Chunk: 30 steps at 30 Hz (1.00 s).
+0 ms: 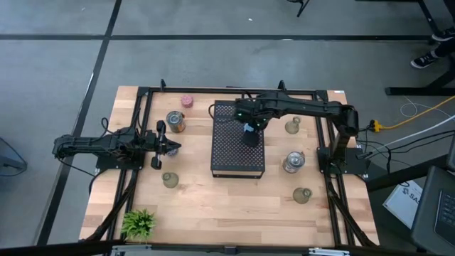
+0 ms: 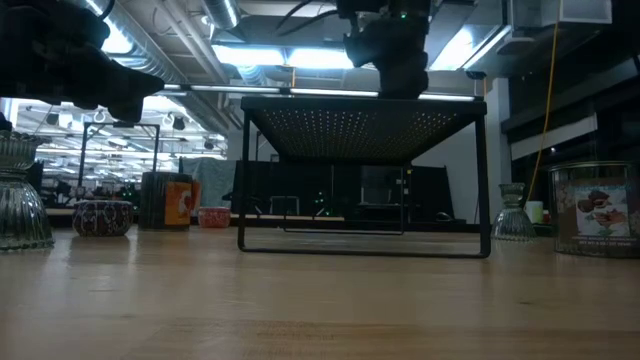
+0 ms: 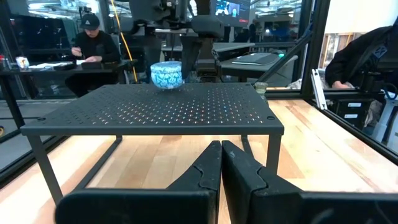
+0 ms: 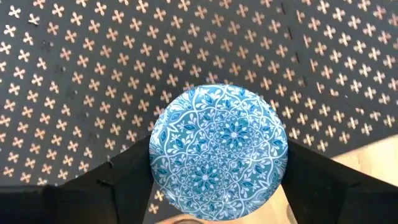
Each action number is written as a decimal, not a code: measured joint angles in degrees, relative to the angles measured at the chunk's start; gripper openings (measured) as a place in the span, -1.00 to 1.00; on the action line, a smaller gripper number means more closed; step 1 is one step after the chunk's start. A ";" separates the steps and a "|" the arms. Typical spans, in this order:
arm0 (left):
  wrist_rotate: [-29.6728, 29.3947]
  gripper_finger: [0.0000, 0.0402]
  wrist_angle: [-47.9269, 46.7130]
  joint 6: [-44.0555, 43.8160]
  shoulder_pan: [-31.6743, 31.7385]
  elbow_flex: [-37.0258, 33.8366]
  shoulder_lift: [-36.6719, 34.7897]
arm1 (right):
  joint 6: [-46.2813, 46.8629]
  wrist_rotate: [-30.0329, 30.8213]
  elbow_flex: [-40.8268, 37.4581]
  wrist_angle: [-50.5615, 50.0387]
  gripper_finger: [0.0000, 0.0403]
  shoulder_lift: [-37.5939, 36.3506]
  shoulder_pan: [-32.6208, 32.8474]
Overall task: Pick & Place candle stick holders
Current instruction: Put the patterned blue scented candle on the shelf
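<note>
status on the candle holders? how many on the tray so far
Done: none released on the tray yet. In hand: the right claw stands over the tray with its fingers on either side of the blue holder, which sits on the tray top in the left wrist view. Left: seven holders on the table, including the pink one. Left claw shut, waiting beside the tray.
</note>
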 joint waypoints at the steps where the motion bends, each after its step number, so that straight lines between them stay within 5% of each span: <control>1: -0.02 -0.97 0.00 -0.01 0.01 0.00 0.01 | 0.21 0.16 -0.72 0.24 0.47 -0.44 -0.02; 30: 0.01 -0.97 0.00 -0.01 0.00 0.00 0.00 | 0.64 0.73 -2.96 2.10 0.59 -1.08 -0.02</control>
